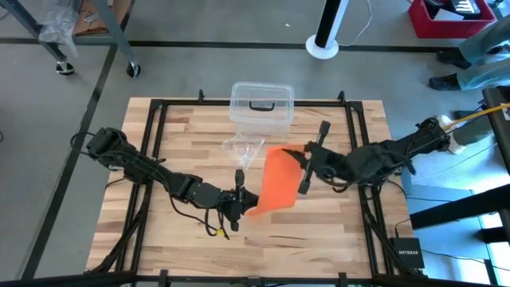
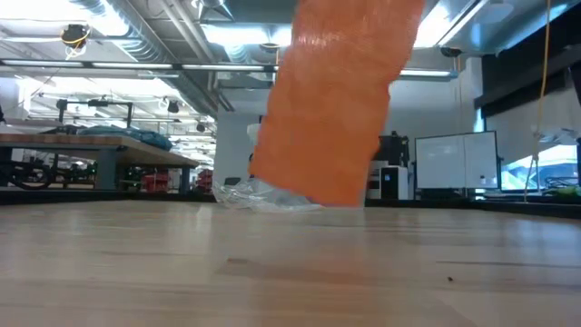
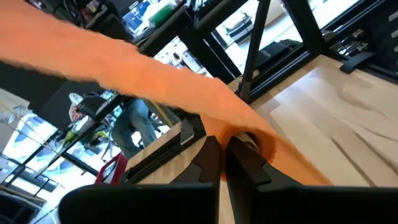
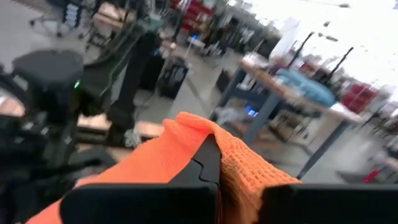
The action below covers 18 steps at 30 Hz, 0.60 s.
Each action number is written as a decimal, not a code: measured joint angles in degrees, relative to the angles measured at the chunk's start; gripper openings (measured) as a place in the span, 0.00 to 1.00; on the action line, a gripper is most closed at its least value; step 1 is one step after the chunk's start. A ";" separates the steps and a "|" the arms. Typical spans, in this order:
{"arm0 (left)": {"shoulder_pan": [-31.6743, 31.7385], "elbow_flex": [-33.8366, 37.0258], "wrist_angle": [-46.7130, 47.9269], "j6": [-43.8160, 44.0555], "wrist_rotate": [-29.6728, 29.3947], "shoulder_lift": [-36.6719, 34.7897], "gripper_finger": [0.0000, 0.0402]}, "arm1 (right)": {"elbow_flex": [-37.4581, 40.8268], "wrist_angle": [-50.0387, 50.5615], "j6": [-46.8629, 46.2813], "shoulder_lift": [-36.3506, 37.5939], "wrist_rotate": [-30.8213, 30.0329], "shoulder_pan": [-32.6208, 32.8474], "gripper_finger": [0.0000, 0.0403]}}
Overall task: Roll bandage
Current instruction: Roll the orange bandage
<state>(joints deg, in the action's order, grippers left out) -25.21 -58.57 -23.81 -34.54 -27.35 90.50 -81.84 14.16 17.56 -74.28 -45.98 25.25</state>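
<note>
You've got the bandage (image 1: 276,182) stretched off the table (image 1: 351,227) between both arms, likely to keep it taut for rolling. Left gripper (image 1: 240,201) is clamped on its near end, right gripper (image 1: 303,170) on the far end. Count: one bandage, one clear box (image 1: 261,104), one small clear plastic piece (image 1: 242,149).

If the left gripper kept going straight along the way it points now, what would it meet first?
Nothing before the bandage it already pinches: the left gripper points to the right, below the right gripper, which holds the other end. Going straight, it would probably pass under that gripper, though depth is hard to judge.
</note>
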 joint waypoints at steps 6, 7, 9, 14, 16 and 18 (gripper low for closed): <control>-0.48 0.00 0.14 0.09 0.11 0.00 0.00 | 0.02 11.15 -10.22 -1.17 10.16 -7.22 0.01; -0.70 0.02 0.17 -0.01 0.11 0.00 0.00 | 0.04 12.63 -11.61 -1.62 12.08 -8.34 0.01; -1.14 0.00 0.33 -0.58 0.11 0.00 0.00 | 0.07 15.11 -13.96 -2.39 14.56 -10.14 0.01; -1.47 0.00 0.48 -1.42 0.17 0.00 0.00 | 0.07 19.17 -18.97 -5.19 18.35 -14.05 0.01; -1.45 0.02 0.77 -1.38 0.15 0.00 0.00 | 0.07 19.84 -20.92 -7.10 20.47 -15.51 0.02; -1.42 0.02 1.11 -1.34 0.15 0.00 0.00 | 0.07 20.30 -22.14 -8.98 23.28 -16.43 0.05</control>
<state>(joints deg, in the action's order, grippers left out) -26.63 -58.54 -22.70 -35.88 -27.21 90.50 -81.78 34.47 -4.58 -83.26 -22.70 8.82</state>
